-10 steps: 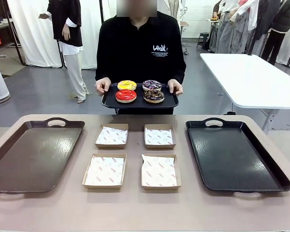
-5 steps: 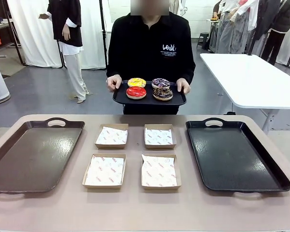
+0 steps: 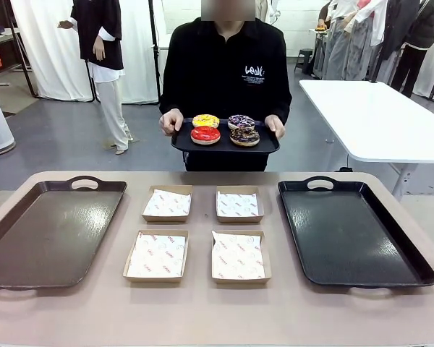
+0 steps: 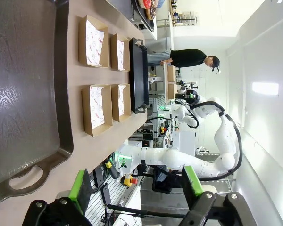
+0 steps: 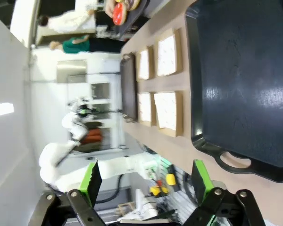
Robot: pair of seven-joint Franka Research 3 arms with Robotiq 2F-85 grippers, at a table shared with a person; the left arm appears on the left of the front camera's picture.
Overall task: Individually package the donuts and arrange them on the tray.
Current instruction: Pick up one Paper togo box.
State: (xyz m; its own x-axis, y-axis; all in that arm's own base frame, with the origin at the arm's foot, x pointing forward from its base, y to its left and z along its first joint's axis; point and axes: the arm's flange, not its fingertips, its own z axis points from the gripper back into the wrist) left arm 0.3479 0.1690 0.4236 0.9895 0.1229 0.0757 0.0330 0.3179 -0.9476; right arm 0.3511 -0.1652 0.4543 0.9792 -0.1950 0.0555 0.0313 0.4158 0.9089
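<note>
Four ring donuts (image 3: pixel 240 129) lie flat, holes up, in a tight two-by-two cluster on a small black serving tray (image 3: pixel 182 144). A person holds the tray level, out beyond the far edge of the bench. The yellow donut (image 3: pixel 205 121) with sprinkles is at the back left, and the glossy red donut (image 3: pixel 205 134) sits just in front of it. The dark purple donut (image 3: pixel 241 121) with white sprinkles is at the back right, with the chocolate brown donut (image 3: pixel 244 136) in front. All four are bare.
</note>
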